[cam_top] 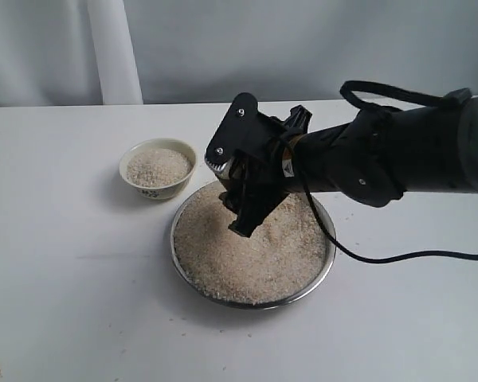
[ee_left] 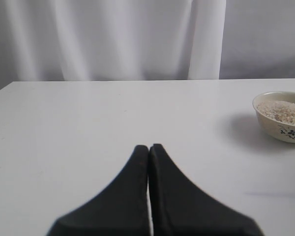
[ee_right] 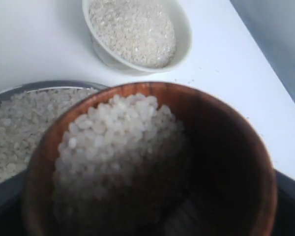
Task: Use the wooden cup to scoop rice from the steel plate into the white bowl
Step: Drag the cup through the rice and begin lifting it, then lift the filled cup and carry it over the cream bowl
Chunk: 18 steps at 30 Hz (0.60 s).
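Note:
The steel plate (cam_top: 252, 305) sits mid-table, heaped with rice (cam_top: 259, 255). Left of it stands the white bowl (cam_top: 158, 192), which also holds rice (cam_top: 158, 165). My right gripper (cam_top: 243, 223) hangs tilted over the plate's far-left part, close above the grains. The right wrist view shows the wooden cup (ee_right: 231, 147) held right under the camera, partly filled with rice (ee_right: 118, 137), with the plate's rim (ee_right: 34, 86) and the bowl (ee_right: 184, 29) beyond it. In the exterior view the cup is hidden behind the gripper. My left gripper (ee_left: 148, 146) is shut and empty, away from the bowl (ee_left: 285, 133).
The white table (cam_top: 64, 302) carries only the plate and the bowl. A black cable (cam_top: 414, 256) from the right arm trails over the table to the right of the plate. A pale curtain hangs behind the far edge.

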Motion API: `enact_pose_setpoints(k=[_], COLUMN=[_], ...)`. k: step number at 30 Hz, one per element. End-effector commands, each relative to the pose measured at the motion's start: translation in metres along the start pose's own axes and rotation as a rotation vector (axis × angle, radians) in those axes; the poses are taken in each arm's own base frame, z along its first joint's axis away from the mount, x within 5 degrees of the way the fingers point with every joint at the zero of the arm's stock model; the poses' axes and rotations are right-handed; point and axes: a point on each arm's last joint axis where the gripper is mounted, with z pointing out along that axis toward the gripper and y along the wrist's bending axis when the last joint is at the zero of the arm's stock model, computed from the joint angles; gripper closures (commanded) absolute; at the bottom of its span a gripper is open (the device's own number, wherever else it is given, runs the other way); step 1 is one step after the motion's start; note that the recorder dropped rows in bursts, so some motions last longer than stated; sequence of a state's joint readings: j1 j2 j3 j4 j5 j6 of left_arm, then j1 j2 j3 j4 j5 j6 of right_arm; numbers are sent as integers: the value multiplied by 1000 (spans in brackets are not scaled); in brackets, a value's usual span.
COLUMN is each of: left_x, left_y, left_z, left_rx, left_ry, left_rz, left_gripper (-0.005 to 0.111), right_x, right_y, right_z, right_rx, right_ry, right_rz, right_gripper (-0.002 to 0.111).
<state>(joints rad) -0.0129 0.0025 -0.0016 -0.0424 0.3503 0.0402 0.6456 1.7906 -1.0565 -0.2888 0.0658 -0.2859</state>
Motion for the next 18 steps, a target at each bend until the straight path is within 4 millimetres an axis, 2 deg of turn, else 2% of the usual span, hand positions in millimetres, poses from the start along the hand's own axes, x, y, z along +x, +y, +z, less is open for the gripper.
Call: enact_pose_setpoints(k=[1, 7, 12, 15, 18], left_x=[0, 0, 0, 0, 0], left_y=[0, 0, 0, 0, 0], left_z=[0, 0, 0, 0, 0], left_rx=[2, 2, 2, 2, 2], left_ry=[-7, -7, -7, -7, -7], left_rz=[-3, -3, -3, -3, -3], left_gripper=[107, 107, 107, 107, 107], right_x=[-9, -29, -58, -73, -86], right_y=[-8, -18, -24, -24, -21], right_z=[-12, -16, -21, -15, 2], right_rx=[34, 52, 58, 40, 14], right_ry=[-63, -101, -127, -93, -46], right_rz=[31, 83, 71, 61, 50], right_gripper=[108, 108, 108, 108, 108])
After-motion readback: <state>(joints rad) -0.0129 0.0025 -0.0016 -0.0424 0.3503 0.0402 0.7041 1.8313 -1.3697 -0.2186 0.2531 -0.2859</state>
